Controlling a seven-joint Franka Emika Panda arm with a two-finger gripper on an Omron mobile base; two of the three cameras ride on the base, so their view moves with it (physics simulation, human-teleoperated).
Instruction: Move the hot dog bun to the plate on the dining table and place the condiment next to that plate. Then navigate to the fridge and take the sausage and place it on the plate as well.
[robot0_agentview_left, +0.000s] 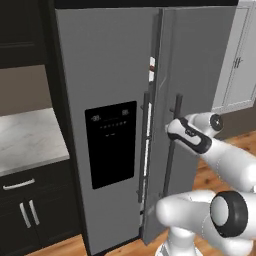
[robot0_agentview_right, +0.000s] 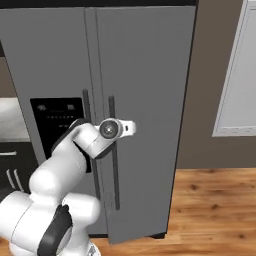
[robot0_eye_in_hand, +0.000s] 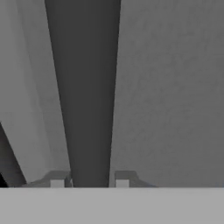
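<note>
Fridge (robot0_agentview_left: 110, 100) takes up most of both base views, tall and grey with the black dispenser panel (robot0_agentview_left: 111, 144) on its left door. The right door (robot0_agentview_left: 192, 100) stands slightly ajar, so there's a thin gap along the middle seam where white shelf edges and a bit of red peek through. Dark cabinets and a marble counter (robot0_agentview_left: 27, 140) sit tight against the fridge's left side, not much room there. To the right it's way more open: bare wood floor (robot0_agentview_right: 215, 205) and white panelled doors (robot0_agentview_left: 240, 60) further back.

The gripper (robot0_eye_in_hand: 89, 180) is up against the right door's long vertical handle (robot0_agentview_right: 113, 150). In the hand view the dark bar runs straight up between the two finger tips, which are clamped on either side of it, so it's grasping the handle.
</note>
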